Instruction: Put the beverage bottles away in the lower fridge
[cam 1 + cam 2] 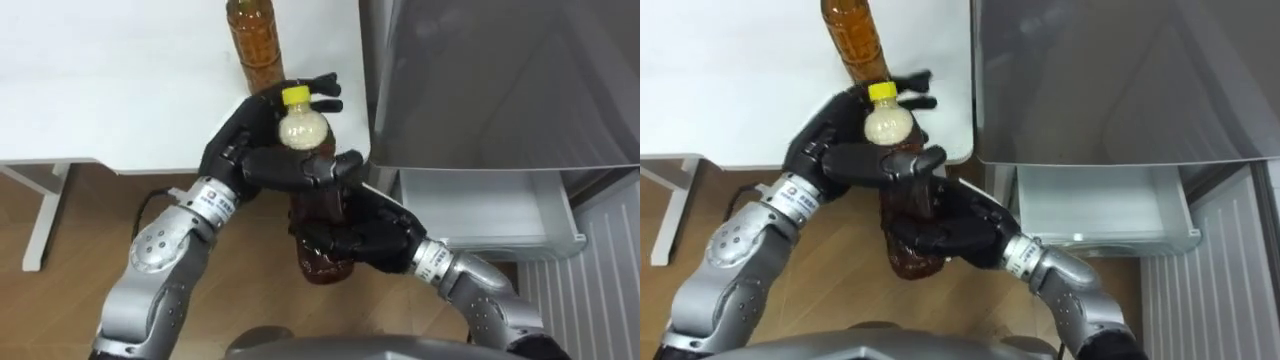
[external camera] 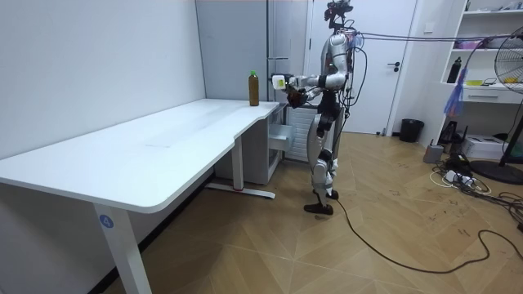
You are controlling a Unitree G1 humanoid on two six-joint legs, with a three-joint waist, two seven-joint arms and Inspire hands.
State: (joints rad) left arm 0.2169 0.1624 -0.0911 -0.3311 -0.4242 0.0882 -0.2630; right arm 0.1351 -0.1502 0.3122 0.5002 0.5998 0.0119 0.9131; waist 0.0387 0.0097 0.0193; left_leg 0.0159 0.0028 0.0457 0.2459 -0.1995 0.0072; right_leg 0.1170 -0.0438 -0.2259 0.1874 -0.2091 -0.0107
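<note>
Surface (image 2: 155, 151): long, white, on white legs, against a plain pale wall (image 2: 90, 57). Floor (image 2: 343, 253): wood, herringbone pattern. White door (image 2: 380, 82) at the far end, dark bin (image 2: 411, 129) beside it. White shelves (image 2: 482, 91) at the room view's right; possibly a standing fan (image 2: 515, 57) in front.

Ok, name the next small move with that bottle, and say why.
Probably close the right hand on the bottle and let go with the left. The left robot hand and right robot hand are both curled round it, clear of the desk, and the drawer stands open just to its right.
</note>
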